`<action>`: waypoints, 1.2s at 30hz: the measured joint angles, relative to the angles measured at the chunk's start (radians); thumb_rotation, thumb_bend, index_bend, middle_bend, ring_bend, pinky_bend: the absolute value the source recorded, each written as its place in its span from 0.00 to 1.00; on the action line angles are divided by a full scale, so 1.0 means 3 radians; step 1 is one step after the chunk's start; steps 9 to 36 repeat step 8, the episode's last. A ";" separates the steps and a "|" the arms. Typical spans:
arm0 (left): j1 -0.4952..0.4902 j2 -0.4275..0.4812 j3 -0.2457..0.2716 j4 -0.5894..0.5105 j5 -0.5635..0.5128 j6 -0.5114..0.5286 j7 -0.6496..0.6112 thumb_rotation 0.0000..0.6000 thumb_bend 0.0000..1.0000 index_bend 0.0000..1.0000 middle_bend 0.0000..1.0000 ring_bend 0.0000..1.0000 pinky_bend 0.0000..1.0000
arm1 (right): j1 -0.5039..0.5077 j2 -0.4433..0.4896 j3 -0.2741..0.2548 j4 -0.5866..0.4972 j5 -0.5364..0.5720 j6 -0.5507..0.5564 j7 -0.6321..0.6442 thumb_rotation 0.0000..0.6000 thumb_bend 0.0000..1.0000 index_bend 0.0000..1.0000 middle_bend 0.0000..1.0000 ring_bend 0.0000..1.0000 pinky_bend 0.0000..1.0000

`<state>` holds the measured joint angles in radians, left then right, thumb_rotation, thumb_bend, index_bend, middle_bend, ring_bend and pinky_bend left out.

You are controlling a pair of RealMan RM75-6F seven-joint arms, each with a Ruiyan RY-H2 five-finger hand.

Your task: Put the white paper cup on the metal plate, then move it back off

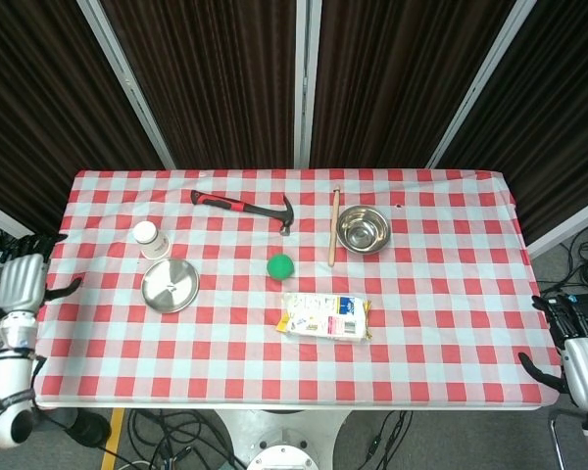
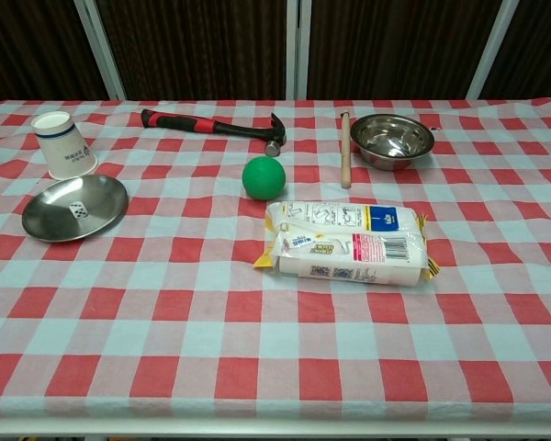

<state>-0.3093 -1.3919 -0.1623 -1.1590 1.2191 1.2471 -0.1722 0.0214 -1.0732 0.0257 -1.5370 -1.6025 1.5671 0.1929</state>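
Cup: white paper cup (image 2: pixel 64 146) upside down on cloth, just beyond metal plate (image 2: pixel 37 219).
Bowl: steel bowl (image 2: pixel 392 140), nothing inside.
Hands: left hand (image 1: pixel 22 283) and right hand (image 1: pixel 580 352) fingers apart, holding nothing.

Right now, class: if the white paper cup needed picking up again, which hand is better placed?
Left. The left hand sits at the table's left edge, near the white paper cup; the right hand is off the opposite edge.

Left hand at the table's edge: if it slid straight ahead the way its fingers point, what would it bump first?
Nothing, probably: the left hand points along the table's side, past the cloth's edge.
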 measured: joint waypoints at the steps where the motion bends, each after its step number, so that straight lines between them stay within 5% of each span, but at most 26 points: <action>1: 0.0087 0.0048 0.0050 -0.0093 0.0035 0.0112 0.0040 1.00 0.21 0.22 0.21 0.10 0.07 | 0.0002 0.0000 -0.0002 -0.0004 -0.0006 -0.0001 -0.0003 1.00 0.15 0.13 0.21 0.06 0.18; 8: 0.0732 0.0349 0.0428 -0.0771 0.0319 0.0834 0.0267 1.00 0.21 0.22 0.21 0.10 0.07 | 0.0025 -0.0025 -0.0021 -0.0035 -0.0071 -0.0005 -0.0033 1.00 0.15 0.13 0.21 0.06 0.18; 36: 0.0732 0.0349 0.0428 -0.0771 0.0319 0.0834 0.0267 1.00 0.21 0.22 0.21 0.10 0.07 | 0.0025 -0.0025 -0.0021 -0.0035 -0.0071 -0.0005 -0.0033 1.00 0.15 0.13 0.21 0.06 0.18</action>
